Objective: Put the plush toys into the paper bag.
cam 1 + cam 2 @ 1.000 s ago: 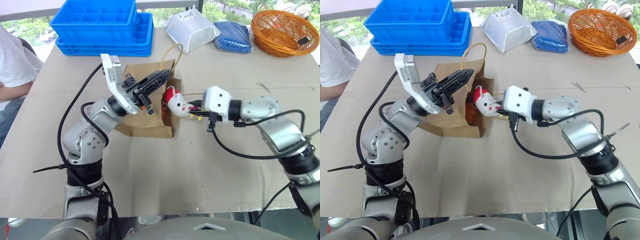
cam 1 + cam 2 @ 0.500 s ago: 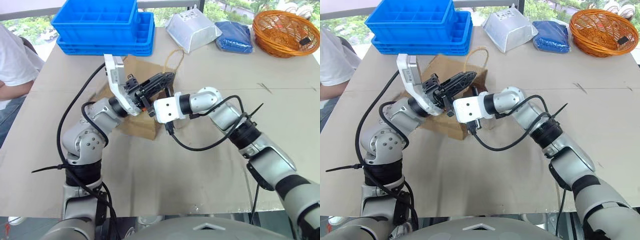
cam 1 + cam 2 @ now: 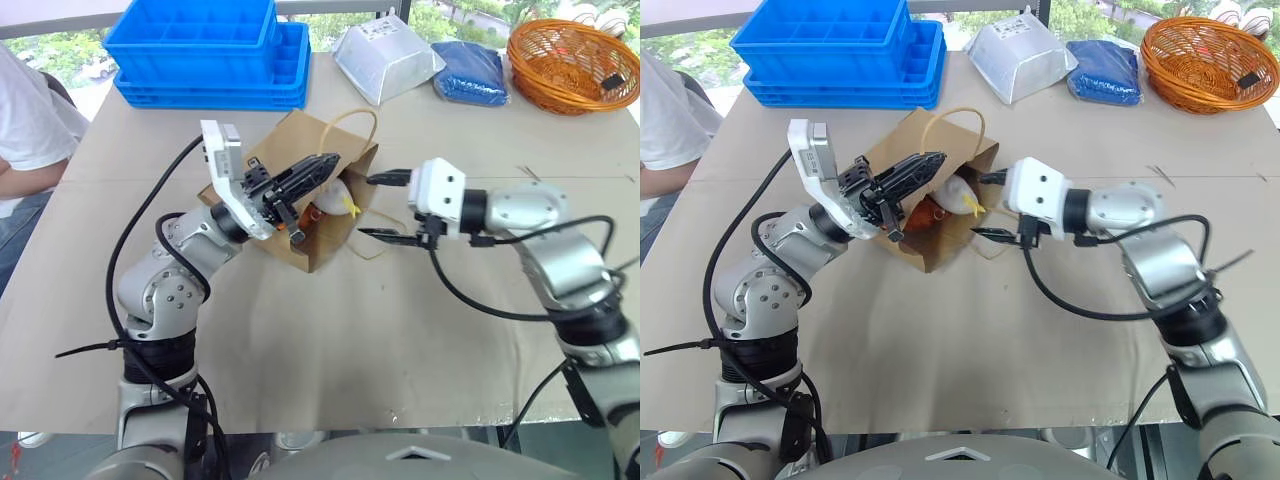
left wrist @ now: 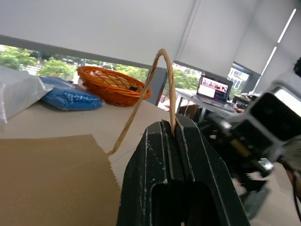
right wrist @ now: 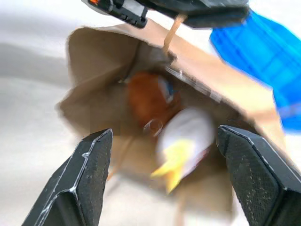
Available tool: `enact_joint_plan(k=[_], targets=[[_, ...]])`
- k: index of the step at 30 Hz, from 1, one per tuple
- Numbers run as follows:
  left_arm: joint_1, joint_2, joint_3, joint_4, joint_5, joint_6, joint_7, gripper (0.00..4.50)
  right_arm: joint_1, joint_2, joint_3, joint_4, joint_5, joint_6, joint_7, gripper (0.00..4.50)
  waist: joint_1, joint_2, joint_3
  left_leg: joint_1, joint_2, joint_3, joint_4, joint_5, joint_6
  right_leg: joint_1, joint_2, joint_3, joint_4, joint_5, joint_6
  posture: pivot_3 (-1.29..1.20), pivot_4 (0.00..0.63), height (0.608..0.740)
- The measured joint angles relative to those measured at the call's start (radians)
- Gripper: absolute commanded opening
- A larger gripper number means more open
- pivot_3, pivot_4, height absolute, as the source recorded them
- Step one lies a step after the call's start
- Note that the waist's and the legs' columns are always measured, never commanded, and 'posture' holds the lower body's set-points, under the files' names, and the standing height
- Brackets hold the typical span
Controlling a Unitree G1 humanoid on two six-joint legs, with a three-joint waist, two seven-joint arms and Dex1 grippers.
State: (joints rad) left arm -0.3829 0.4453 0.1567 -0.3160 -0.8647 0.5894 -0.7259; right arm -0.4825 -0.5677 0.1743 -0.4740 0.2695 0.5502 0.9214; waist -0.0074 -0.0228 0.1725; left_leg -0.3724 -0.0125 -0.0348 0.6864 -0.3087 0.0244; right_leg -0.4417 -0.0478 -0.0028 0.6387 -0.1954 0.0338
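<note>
The brown paper bag [image 3: 335, 235] lies tilted on the table with its mouth turned toward my right arm. My left gripper [image 3: 325, 163] is shut on one tan cord handle [image 4: 155, 75] and holds the bag's upper edge up. Inside the mouth lie the white plush toy [image 5: 186, 134] with its yellow base outward and the round brown one [image 5: 148, 101] behind it. My right gripper [image 3: 990, 205] hovers just outside the mouth, open, with nothing between its fingers [image 5: 89, 174].
Along the table's far edge stand stacked blue crates [image 3: 205, 50], a white plastic pouch [image 3: 385, 60], a blue cloth bundle [image 3: 470, 72] and an orange wicker basket [image 3: 572, 65]. A person in a white shirt [image 3: 25, 130] sits at the left edge.
My right gripper carried the white toy into the bag, let it go, opened and drew back to the right. The left gripper still holds the handle; the bag now tilts more.
</note>
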Motion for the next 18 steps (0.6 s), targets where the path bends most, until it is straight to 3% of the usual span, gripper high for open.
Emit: enact_joint_plan(k=[5,8,11,15,18], targets=[[-0.007,-0.005,-0.011,0.018,0.008,-0.008,-0.018,0.00,0.071,0.003,-0.104,-0.132,0.126,0.342,-0.132,3.44,-0.004,0.000,0.000,0.000,0.000,0.001,0.000,0.000,0.000,0.000,0.001,0.000,0.001,0.000,0.000,0.00,0.150,0.740],[-0.013,-0.004,-0.011,0.030,0.012,-0.010,-0.024,0.00,0.100,0.059,-0.157,-0.143,0.178,0.561,-0.239,3.44,-0.004,0.000,0.000,0.001,0.000,0.001,0.000,0.000,0.000,0.000,0.001,0.000,0.001,0.000,0.000,0.00,0.150,0.740],[-0.025,-0.007,-0.016,0.032,0.019,-0.012,-0.034,0.00,0.079,0.267,-0.282,-0.066,0.235,0.758,-0.360,3.44,-0.007,0.000,0.000,0.001,0.000,0.002,0.000,0.000,0.000,0.000,0.004,0.000,0.002,0.000,0.000,0.00,0.150,0.740],[-0.028,-0.010,-0.025,0.032,0.029,-0.015,-0.036,0.00,0.056,0.402,-0.375,0.024,0.280,0.917,-0.429,3.44,-0.004,0.000,0.000,0.001,0.000,0.002,0.000,0.000,0.000,0.000,0.006,0.000,0.002,0.000,0.000,0.00,0.150,0.740],[-0.028,-0.012,-0.031,0.032,0.037,-0.016,-0.037,0.00,0.022,0.481,-0.443,0.055,0.301,1.004,-0.459,2.59,-0.004,0.000,0.000,0.001,0.000,0.002,0.000,0.000,0.000,0.000,0.006,0.000,0.002,0.000,0.000,0.00,0.150,0.740]])
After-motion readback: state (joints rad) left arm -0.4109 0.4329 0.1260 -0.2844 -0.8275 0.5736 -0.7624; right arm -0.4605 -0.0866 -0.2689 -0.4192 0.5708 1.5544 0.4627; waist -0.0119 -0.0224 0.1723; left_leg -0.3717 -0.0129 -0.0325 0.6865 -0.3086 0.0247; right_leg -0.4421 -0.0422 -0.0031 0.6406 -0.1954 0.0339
